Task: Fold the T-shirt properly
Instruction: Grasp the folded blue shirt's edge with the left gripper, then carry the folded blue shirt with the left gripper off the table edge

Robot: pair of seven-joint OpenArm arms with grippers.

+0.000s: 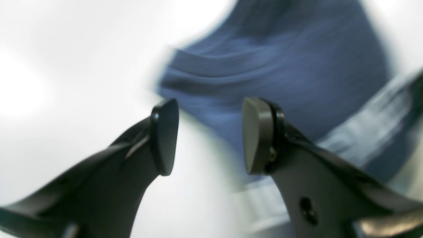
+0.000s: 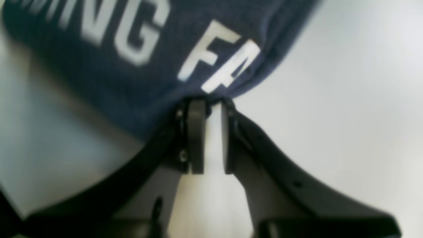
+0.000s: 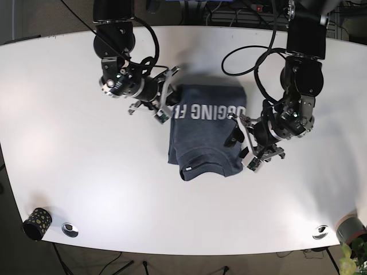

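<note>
1. The right pincer [image 3: 166, 103], on the left side of the base view, is nearly closed; its pads pinch a bunched edge of the T-shirt [image 3: 206, 134]. In the right wrist view the cloth gathers into a point directly ahead of the pincer tips [image 2: 209, 105], with white printed lettering [image 2: 218, 66] just beyond the grip.

2. The T-shirt lies on the white counter [image 3: 86, 172] between the two pincers, already folded into a compact rectangle with the collar edge toward the near side. It extends from the right pincer's tips across to the left pincer.

3. The left pincer [image 3: 243, 140], on the right side of the base view, is partly open and holds nothing. In the left wrist view, blue cloth [image 1: 281, 66] lies ahead of and slightly to the right of the tips [image 1: 210, 135]; the view is blurred, so contact with the cloth cannot be determined.

4. Handling judgement: the garment is light, soft and limp. It will drape and sag from any single grip point, and stacked layers may slide apart.

5. Grip recommendation: take hold at a folded edge or corner, capturing all layers between the pads. A shallow pinch risks lifting only the top layer and undoing the fold.
</note>
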